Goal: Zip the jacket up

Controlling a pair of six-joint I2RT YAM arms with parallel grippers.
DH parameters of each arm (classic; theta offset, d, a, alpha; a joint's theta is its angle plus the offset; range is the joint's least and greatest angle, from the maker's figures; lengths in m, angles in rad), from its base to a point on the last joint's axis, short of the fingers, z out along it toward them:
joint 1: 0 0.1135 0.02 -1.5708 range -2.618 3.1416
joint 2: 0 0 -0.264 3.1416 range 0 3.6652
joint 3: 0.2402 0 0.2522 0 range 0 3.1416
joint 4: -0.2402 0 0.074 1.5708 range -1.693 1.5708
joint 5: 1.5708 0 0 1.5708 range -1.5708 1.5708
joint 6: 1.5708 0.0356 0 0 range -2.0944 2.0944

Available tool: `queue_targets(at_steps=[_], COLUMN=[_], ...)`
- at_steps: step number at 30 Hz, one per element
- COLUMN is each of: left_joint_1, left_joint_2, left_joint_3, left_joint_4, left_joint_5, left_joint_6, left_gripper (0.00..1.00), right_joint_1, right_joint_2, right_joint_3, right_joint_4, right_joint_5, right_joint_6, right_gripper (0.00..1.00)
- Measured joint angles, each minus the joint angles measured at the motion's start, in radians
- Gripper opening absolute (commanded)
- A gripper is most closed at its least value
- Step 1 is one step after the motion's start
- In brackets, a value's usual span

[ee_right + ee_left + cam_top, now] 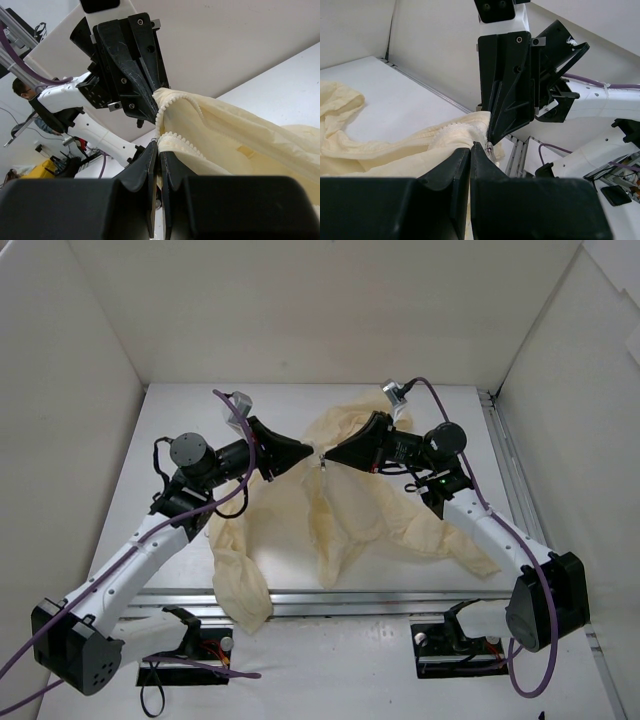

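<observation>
Top external view: the left gripper, black and wedge-shaped on its white arm, reaches in from the near left corner of the flat white table toward the middle. Its fingers are pressed together on a raised edge of the pale cream-yellow, thin, wrinkled fabric jacket. The jacket lies crumpled across the middle of the table. One sleeve runs to the near edge left of centre, another trails toward the near right corner, and the bunched upper part lies toward the far edge. The left wrist view shows a small metal zipper pull just beside the closed fingertips. The right gripper, tip to tip with the left, is also clamped narrow, pinching the fabric by the cream zipper teeth, as the right wrist view shows
</observation>
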Motion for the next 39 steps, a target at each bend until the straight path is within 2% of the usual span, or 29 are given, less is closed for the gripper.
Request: queue_targets(at_steps=[28,39], left_joint_1=[-0.013,-0.023], left_joint_2=[0.034,0.034], left_joint_3=[0.001,0.031], left_joint_4=[-0.014,-0.107], left_joint_5=[0.047,0.011], left_joint_6=[-0.002,0.057], left_gripper=[0.0,0.0], right_joint_1=[0.0,0.0], right_joint_2=[0.027,0.042], right_joint_3=[0.012,0.012], right_joint_4=[0.024,0.027], right_joint_5=[0.051,0.054], right_joint_6=[0.05,0.056], right_gripper=[0.0,0.0])
